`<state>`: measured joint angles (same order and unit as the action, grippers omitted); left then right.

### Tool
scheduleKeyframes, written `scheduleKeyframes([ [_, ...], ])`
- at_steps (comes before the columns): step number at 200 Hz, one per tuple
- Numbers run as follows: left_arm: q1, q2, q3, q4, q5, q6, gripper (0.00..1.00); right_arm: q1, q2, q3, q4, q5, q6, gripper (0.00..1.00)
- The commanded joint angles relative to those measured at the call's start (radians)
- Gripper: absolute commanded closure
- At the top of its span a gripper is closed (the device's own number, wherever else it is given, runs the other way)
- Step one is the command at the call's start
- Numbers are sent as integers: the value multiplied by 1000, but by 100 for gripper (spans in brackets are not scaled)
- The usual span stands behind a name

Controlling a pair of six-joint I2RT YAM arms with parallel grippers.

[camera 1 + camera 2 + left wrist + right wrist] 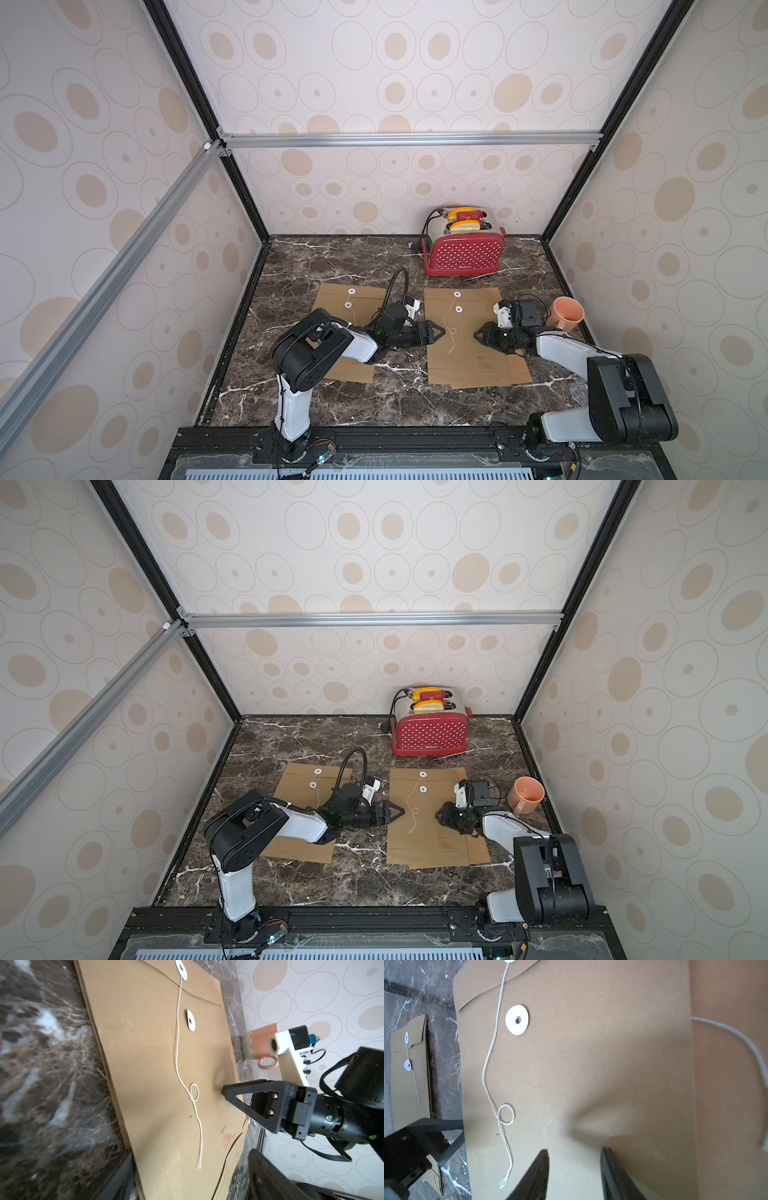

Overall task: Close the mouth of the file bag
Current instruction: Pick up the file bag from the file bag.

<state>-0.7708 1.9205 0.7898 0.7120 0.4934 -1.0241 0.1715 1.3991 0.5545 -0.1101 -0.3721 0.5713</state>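
Top views both show three brown paper bags flat on the dark marble table [332, 399]. On the outer side of the left jaws, partly under that arm, lies the second file bag [332, 303]. The left gripper [440, 331] hovers at the edge of the file bag [473, 361] and points across it. In the left wrist view its fingers [268, 1176] stand wide apart with only bag and string in front of them, so it is open and empty.

The file bag lies between the two grippers, which face each other across it. Its flap is folded down. The white string [445, 322] runs from the upper disc [457, 294] past the lower disc [459, 309] without wrapping it. It then trails loose, with a small loop [194, 1092] just ahead of the left jaws.

The right gripper [478, 334] points at the bag from the opposite side. In the right wrist view its jaws stand partly apart with bare paper between them, gripping nothing. In the left wrist view one fingertip [225, 1091] touches the bag where the paper dents.

Behind the right jaws, off the bag's edge, a pink mug [567, 313] stands on the table. Well beyond both jaws, by the back wall, sits a red toaster [463, 255]
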Motion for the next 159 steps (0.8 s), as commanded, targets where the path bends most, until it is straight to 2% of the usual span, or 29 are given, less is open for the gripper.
scheduleKeyframes([
  [1, -13, 18, -17, 64, -4, -33, 19, -3, 9, -40, -60, -1, 3, 56],
  [35, -12, 43, -36, 197, 2, -103, 35, -3, -5, -45, -65, 1, -5, 56],
  [62, -12, 35, -38, 190, -8, -97, 52, -3, -8, -50, -63, 0, -4, 56],
  [74, -12, 38, -38, 188, -7, -91, 54, -3, -7, -50, -60, -5, -5, 56],
  [91, -12, 51, -30, 189, 3, -87, 73, -2, -5, -52, -45, -23, -2, 56],
  [113, -17, 80, -25, 197, 7, -97, 74, -2, -6, -54, -40, -32, -1, 57],
  [127, -21, 93, -25, 214, 5, -103, 81, -2, -13, -52, -45, -35, -3, 57],
  [144, -22, 90, -31, 209, -5, -97, 82, -3, -27, -51, -60, -30, -6, 57],
  [159, -21, 82, -29, 206, -2, -87, 99, -3, -51, -50, -71, -26, -9, 57],
])
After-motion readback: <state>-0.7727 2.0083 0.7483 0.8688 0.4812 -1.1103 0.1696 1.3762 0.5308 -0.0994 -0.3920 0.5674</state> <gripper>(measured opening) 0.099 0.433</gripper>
